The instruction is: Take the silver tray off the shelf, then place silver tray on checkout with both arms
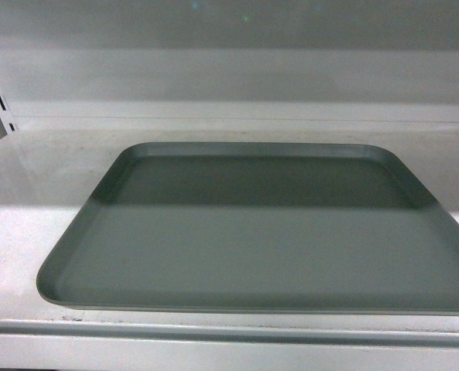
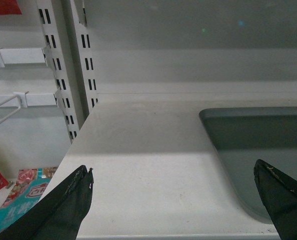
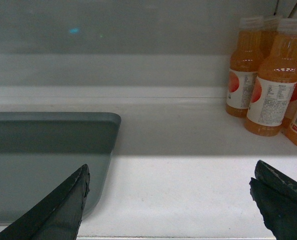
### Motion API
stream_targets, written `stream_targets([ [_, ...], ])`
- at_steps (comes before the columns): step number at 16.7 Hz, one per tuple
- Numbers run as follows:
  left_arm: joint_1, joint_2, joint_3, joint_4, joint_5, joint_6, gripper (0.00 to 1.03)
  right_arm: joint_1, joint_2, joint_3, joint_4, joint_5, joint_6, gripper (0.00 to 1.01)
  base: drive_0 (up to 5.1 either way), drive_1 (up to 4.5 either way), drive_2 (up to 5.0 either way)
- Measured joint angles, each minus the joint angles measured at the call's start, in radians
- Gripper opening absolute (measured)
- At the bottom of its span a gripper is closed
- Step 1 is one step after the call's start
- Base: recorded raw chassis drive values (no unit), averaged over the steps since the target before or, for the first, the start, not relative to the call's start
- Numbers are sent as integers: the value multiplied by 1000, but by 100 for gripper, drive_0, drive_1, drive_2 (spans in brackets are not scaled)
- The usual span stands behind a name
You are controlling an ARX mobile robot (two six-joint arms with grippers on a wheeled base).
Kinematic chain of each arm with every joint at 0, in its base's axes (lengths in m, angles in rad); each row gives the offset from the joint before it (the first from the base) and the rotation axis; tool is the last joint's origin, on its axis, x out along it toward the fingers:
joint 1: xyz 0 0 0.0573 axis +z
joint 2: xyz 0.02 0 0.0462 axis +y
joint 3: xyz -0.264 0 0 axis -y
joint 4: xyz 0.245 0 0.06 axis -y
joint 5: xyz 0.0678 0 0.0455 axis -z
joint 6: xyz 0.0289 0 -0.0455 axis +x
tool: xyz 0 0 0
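**Both pincers spread at the tray's ends**

The left pincer and right pincer are spread wide, holding nothing. The matte grey-silver rectangular tray lies flat on the white metal shelf. Orange drink bottles stand right; label text unreadable.

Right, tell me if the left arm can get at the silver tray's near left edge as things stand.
Probably yes. The left claw is open and level with the shelf; the silver tray has its left rim just inside the right finger, with bare shelf board and nothing else between them.
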Motion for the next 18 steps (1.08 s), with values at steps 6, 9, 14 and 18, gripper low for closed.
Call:
stream_targets([
  [6,-29,48,46,-141,-63,-34,98,26,82,29,-105,58,130,98,0,0,0],
  [9,-53,275,118,-133,-108,-80,98,25,186,43,32,19,229,98,0,0,0],
  [14,-40,724,174,303,-15,-57,98,62,674,90,502,-44,159,98,0,0,0],
  [18,-61,1125,307,547,12,-18,98,106,1107,175,799,-52,33,98,0,0,0],
])
